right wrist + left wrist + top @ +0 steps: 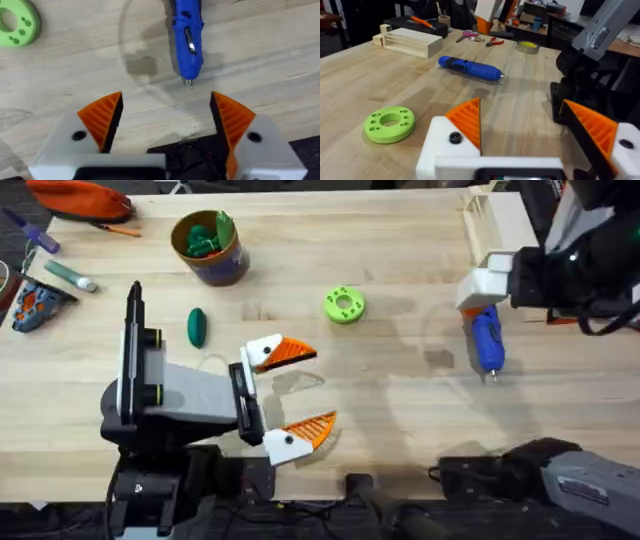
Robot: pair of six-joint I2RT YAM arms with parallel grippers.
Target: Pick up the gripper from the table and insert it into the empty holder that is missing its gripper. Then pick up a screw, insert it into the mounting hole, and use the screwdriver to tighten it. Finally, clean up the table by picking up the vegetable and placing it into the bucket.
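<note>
My left gripper point(322, 387) stands open above the table's front middle. Both of its white holders point(445, 145) carry orange ribbed gripper pads point(467, 120), each with a dark screw head in the white block. No loose gripper or screw is in view. The blue screwdriver point(487, 340) lies flat at the right, bit toward the front edge. My right gripper point(165, 115) hovers open just behind and above the screwdriver point(187, 35), holding nothing. The dark green vegetable point(197, 327) lies left of centre, in front of the tan bucket point(210, 245), which holds other green pieces.
A lime-green disc point(344, 305) lies mid-table between the two grippers. A pale wooden box point(495, 220) stands at the back right. An orange pouch point(80, 198) and small tools point(60, 272) crowd the back left corner.
</note>
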